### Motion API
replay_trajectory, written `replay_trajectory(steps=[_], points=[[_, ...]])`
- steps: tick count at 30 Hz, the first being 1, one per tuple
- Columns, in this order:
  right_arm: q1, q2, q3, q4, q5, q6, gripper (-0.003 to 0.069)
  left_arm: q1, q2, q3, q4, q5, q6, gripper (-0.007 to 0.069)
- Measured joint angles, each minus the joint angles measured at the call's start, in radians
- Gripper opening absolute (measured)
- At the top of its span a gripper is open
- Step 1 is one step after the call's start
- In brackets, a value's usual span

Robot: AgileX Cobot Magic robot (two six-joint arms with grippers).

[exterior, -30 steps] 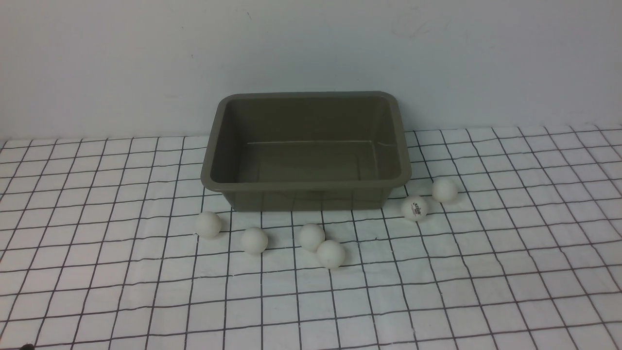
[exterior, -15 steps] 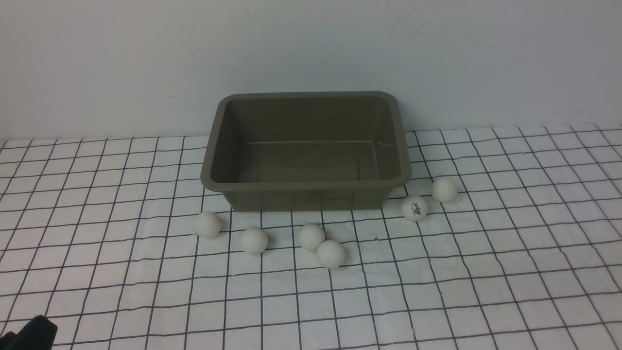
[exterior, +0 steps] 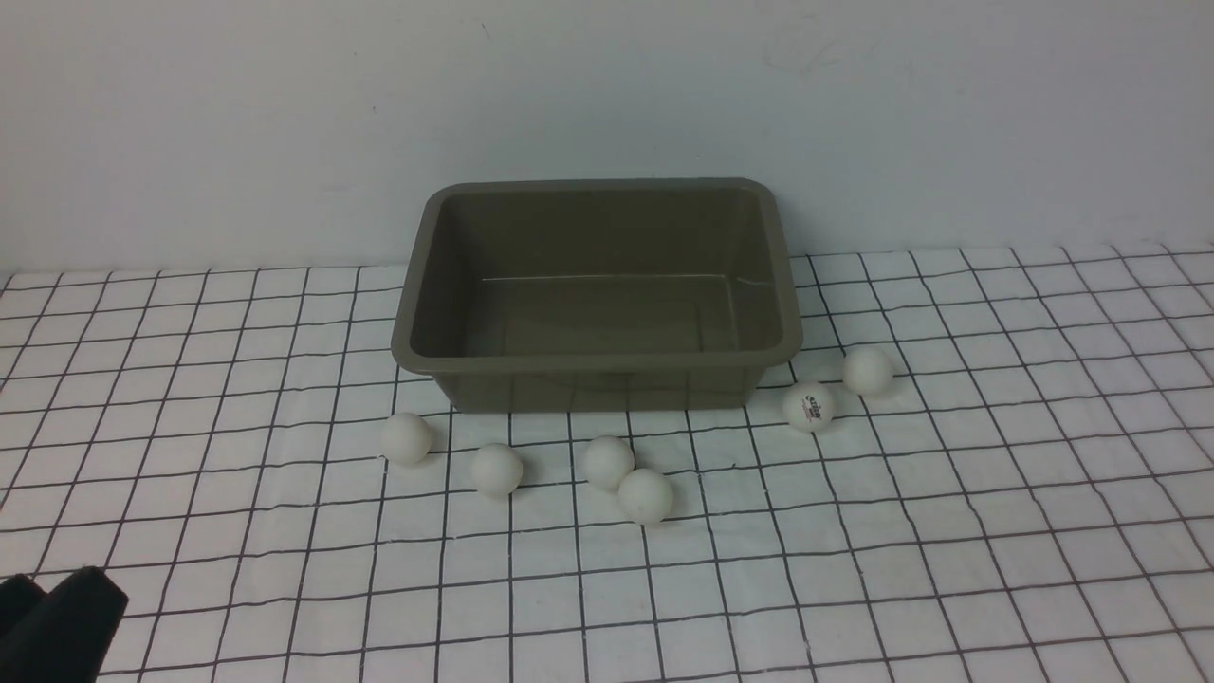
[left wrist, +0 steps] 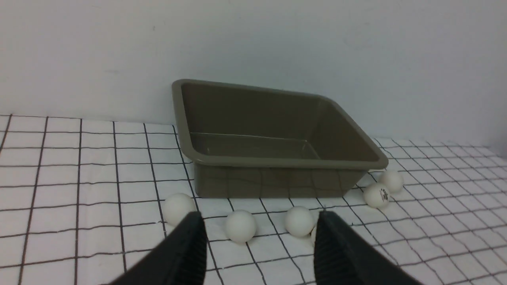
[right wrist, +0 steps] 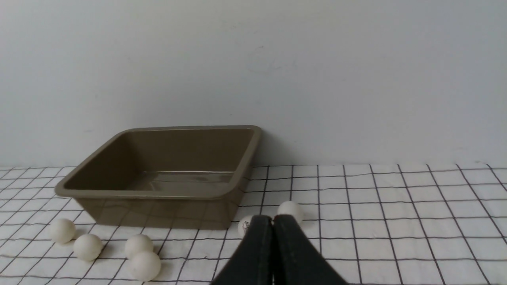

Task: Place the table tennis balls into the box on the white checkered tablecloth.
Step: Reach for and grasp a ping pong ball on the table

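Note:
The olive-brown box (exterior: 597, 361) stands empty at the back of the white checkered tablecloth (exterior: 854, 531). Several white table tennis balls lie in front of it: one at the left (exterior: 406, 437), one beside it (exterior: 496, 469), a touching pair (exterior: 608, 462) (exterior: 646, 495), and two by the box's right corner, one with a logo (exterior: 809, 406) and one plain (exterior: 868, 370). My left gripper (exterior: 52, 586) shows at the near left corner. In the left wrist view the left gripper (left wrist: 259, 221) is open and empty, short of the balls. My right gripper (right wrist: 272, 218) is shut and empty.
A plain pale wall rises directly behind the box. The cloth runs on to both sides and towards me, slightly wrinkled. In the right wrist view the two right-hand balls (right wrist: 290, 209) lie just past the shut fingertips.
My left gripper has come up into the front view's near left corner, a little farther in each frame. The balls and the box have not moved.

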State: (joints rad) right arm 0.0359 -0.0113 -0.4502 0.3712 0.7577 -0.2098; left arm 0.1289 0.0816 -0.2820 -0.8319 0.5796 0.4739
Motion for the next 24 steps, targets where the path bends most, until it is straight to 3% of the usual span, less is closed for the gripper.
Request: replay_trajectory(steps=[4, 8, 14, 18, 24], points=[[0.0, 0.077, -0.001, 0.209, 0.019, -0.22, -0.0011, 0.0, 0.086, -0.061, 0.004, 0.049, 0.098, 0.0342], [0.0, 0.206, -0.001, 0.364, 0.025, -0.339, 0.0037, 0.0, 0.19, -0.08, 0.012, 0.09, 0.138, 0.0342], [0.0, 0.394, -0.001, 0.402, -0.024, -0.466, 0.0215, 0.0, 0.279, -0.08, 0.031, 0.105, 0.244, 0.0347], [0.0, 0.54, -0.001, 0.435, -0.089, -0.493, 0.0347, 0.0, 0.285, -0.08, 0.031, 0.109, 0.274, 0.0395], [0.0, 0.797, -0.057, 0.43, -0.12, -0.624, 0.038, 0.0, 0.285, -0.08, 0.031, 0.121, 0.273, 0.0428]])
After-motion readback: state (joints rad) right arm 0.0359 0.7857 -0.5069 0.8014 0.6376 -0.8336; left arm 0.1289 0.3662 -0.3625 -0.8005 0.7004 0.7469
